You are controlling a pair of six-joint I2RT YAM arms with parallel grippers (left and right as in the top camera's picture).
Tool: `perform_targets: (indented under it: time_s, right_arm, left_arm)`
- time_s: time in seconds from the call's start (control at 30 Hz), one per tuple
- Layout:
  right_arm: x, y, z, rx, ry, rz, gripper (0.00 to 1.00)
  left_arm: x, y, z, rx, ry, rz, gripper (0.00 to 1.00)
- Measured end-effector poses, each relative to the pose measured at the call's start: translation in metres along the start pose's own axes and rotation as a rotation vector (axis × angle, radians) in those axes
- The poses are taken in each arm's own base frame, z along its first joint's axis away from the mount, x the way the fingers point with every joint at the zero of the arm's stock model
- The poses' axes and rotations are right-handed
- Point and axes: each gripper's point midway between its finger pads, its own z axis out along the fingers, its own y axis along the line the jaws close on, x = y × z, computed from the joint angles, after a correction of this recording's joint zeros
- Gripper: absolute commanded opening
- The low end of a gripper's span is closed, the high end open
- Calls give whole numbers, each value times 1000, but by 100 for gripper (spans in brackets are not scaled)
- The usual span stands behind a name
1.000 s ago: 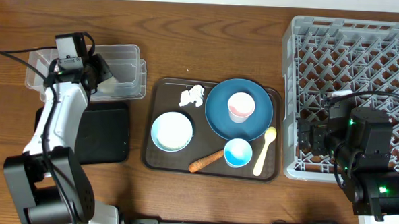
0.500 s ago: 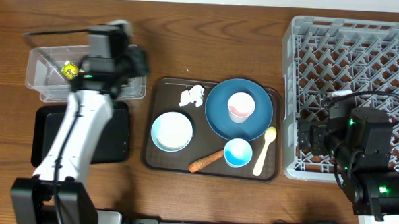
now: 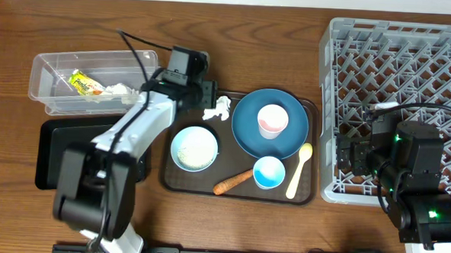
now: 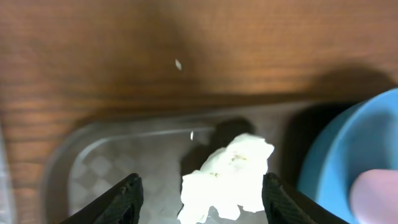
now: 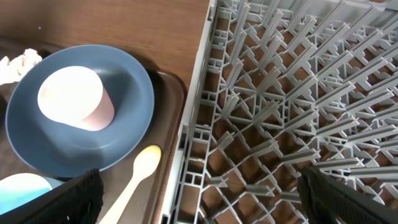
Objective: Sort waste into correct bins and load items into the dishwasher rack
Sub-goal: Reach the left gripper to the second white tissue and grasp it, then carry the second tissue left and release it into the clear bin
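My left gripper is open above a crumpled white paper wad at the back left of the brown serving tray; the wad lies between the fingers, untouched. The clear tub holds the yellow-green wrapper and a paper wad. The black tray lies in front of it. The dark-blue plate carries the pink cup. The pale-blue bowl, blue cup, carrot piece and cream spoon lie on the serving tray. My right gripper is open and empty over the grey rack's left wall.
A small white bit lies on the bare wood behind the serving tray. The right wrist view shows the plate, pink cup, spoon and rack lattice. The table's back edge meets a white wall.
My left arm has swung right from over the clear tub to the serving tray's back left corner. The wrapper and a wad now lie in the tub. The right arm has not moved.
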Motion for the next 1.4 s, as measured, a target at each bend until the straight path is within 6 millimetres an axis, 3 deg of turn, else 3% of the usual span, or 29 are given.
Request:
perform_targets:
  time_s: [0.17,0.4,0.53,0.6,0.77,0.83,0.97,1.1,1.23,1.4]
  right_arm:
    - [0,0,0,0,0,0,99]
    - [0,0,0,0,-1,0,99]
    - [0,0,0,0,-1,0,99]
    - [0,0,0,0,-1,0,99]
    - [0,0,0,0,0,0,99]
    - [0,0,0,0,0,0,99]
    - [0,0,0,0,0,0,99]
    - [0,0,0,0,0,0,99]
    - [0,0,0,0,0,0,99]
    - [0,0,0,0,0,0,99]
  left_arm:
    - [18,-6,23,1,61,17,64]
    - [26,-17,29,13,80,41,63]
    - [32,-15,36,7,103,37,46]
    - [37,-14,40,4,120,41,32]
    - [40,-15,43,5,129,45,13]
    - [41,-15,43,4,129,44,7]
    - [40,-13,42,2,128,40,6]
    - [29,-3,23,-9,103,14,6]
    - [-12,18,-29,-31,-39,-34,6]
    - [-58,64,-107,-100,-261,-123,8]
